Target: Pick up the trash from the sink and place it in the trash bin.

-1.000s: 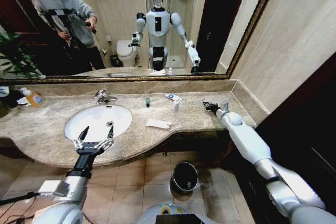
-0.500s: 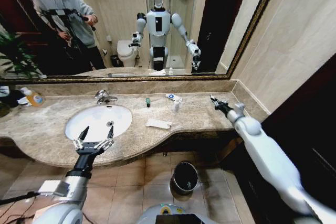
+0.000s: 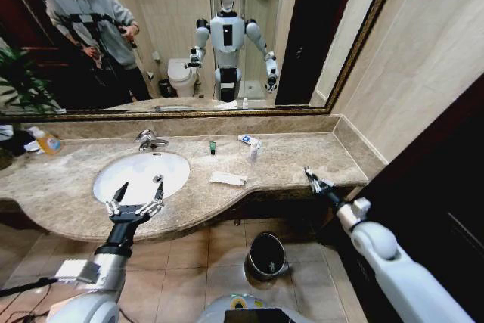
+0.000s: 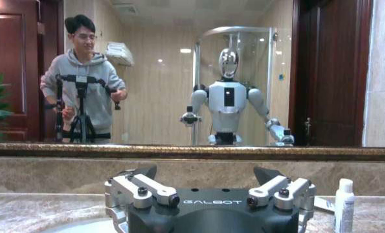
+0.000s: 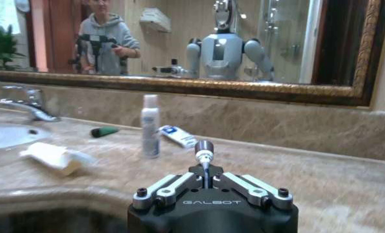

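Observation:
The white oval sink (image 3: 113,179) sits in the beige counter. My left gripper (image 3: 136,199) hovers open over the sink's front rim, its jaws spread wide in the left wrist view (image 4: 205,175). My right gripper (image 3: 311,178) is at the counter's front right edge, shut on a small thin tube (image 5: 204,148) with a rounded tip. On the counter lie more trash pieces: a flat white packet (image 3: 228,178), a green-black piece (image 3: 212,147), a blue-white packet (image 3: 246,140) and a tiny white bottle (image 3: 253,153). The black trash bin (image 3: 266,255) stands on the floor below the counter.
A chrome faucet (image 3: 148,139) rises behind the sink and an orange-yellow soap bottle (image 3: 47,140) stands at the far left. A large mirror backs the counter; a wall closes the right side. Tiled floor surrounds the bin.
My right arm has drawn back from the rear right of the counter to its front edge, the gripper staying shut. The left arm has not moved.

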Tool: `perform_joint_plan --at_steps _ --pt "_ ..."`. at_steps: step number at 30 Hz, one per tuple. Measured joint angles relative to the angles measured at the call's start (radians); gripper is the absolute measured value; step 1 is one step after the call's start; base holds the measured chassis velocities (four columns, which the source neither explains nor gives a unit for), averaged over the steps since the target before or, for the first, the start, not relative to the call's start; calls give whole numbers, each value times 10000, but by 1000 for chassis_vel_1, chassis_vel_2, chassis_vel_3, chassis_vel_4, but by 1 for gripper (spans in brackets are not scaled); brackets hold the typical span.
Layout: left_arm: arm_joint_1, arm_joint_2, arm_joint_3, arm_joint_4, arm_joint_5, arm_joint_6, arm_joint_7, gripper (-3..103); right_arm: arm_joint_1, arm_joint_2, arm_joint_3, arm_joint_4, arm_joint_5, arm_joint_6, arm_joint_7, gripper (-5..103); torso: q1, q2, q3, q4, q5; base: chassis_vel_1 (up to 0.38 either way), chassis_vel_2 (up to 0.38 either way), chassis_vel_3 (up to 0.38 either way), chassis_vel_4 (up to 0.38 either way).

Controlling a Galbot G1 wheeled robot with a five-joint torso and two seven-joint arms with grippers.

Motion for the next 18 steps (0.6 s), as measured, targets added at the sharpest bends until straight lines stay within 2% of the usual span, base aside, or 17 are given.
perform_joint_plan --at_steps 4,9,12,13,16,17,18 --pt "0 0 0 0 0 0 3 100 -1078 416 -78 -371 -668 1130 -240 3 0 0 0 -2 1 0 0 0 0" --pt "1 0 0 0 0 0 1 100 -1675 761 -309 -980 -1314 1753 -200 3 -1 0 0 -4 -2 0 0 0 0" --pt "0 1 0 0 0 0 1 100 -1499 1062 -767 -2074 -2165 2149 -30 3 -1 -1 1 -4 3 0 0 0 0" --pt "0 1 0 0 0 0 1 100 -1499 1062 -767 -2074 -2165 2149 -30 3 -1 -1 1 -4 3 0 0 0 0" --pt "0 1 0 0 0 0 1 100 -776 1412 -1376 -3528 -3169 1999 2 3 0 -1 1 -1 1 0 0 0 0" --pt "0 1 0 0 0 0 1 100 -776 1412 -1376 -3528 -3169 1999 2 3 0 -1 1 -1 1 0 0 0 0" --pt "0 0 0 0 0 0 1 100 -565 1522 -1552 -3861 -3519 1736 126 3 0 -1 1 0 3 0 0 0 0"
